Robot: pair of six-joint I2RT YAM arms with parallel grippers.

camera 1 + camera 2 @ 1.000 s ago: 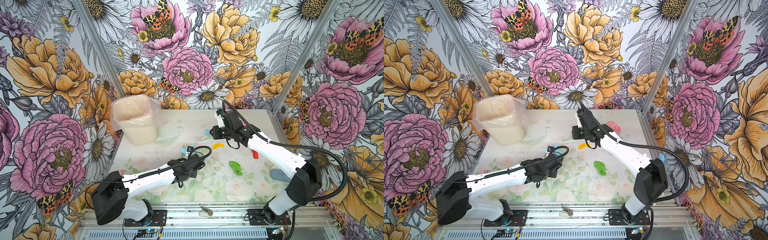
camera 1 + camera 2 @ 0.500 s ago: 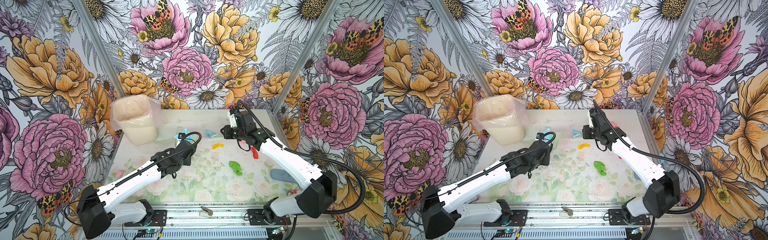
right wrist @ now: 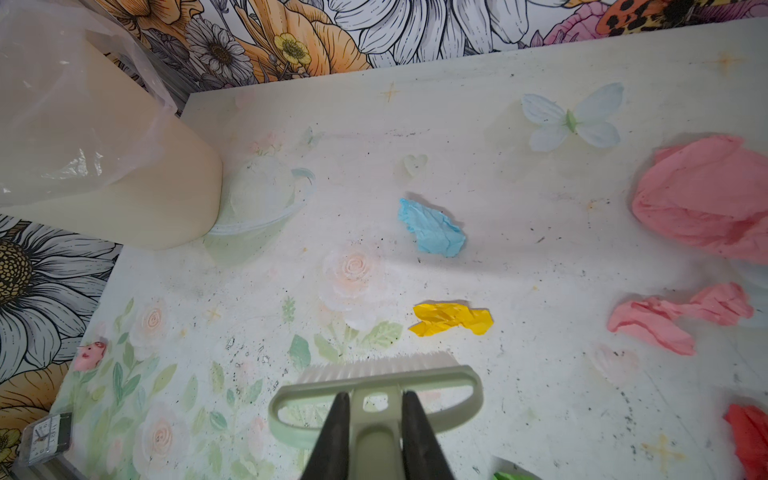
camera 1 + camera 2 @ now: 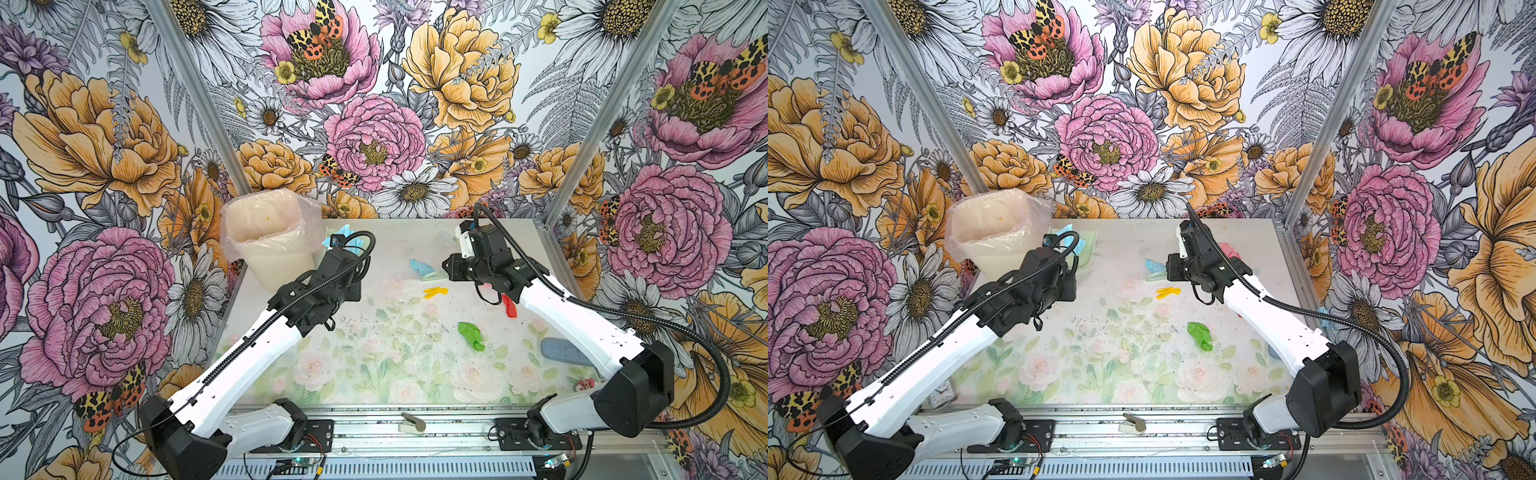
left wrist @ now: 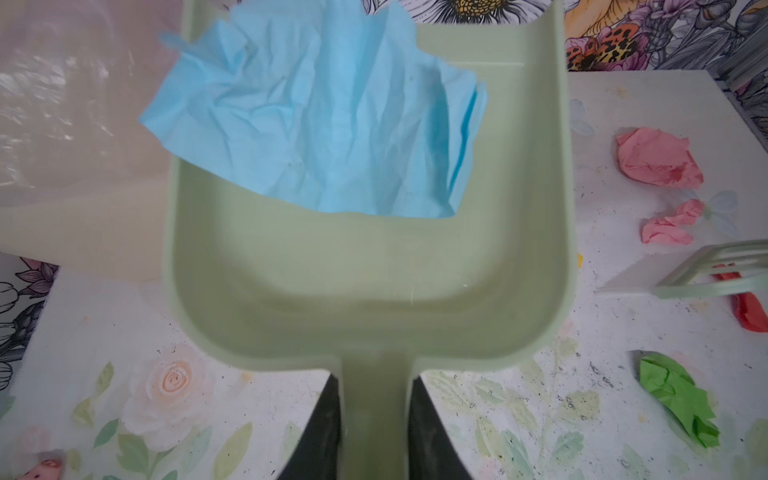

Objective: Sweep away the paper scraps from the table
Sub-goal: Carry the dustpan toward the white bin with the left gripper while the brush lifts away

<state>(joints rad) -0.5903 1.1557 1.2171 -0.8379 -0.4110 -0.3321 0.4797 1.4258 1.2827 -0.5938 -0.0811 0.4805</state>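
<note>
Right of bin [image 4: 266,245], both top views: scattered on surface [image 4: 374,374], yellow scrap [image 4: 435,291], green scrap [image 4: 471,336] | left wrist: gripping dustpan [image 5: 374,270] handle between left jaws, holding light blue scrap [image 5: 316,124], beside bin | right wrist: gripping brush [image 3: 376,395] between right jaws, small blue scrap [image 3: 432,228] on brush's bin side

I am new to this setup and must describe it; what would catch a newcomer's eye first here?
The huge flowers on the walls dominate. On the table, bright paper scraps lie scattered: green, yellow, red, pink. The left end effector holds a pale green dustpan carrying a blue sheet near the bin; the right end effector grips a matching brush.
</note>
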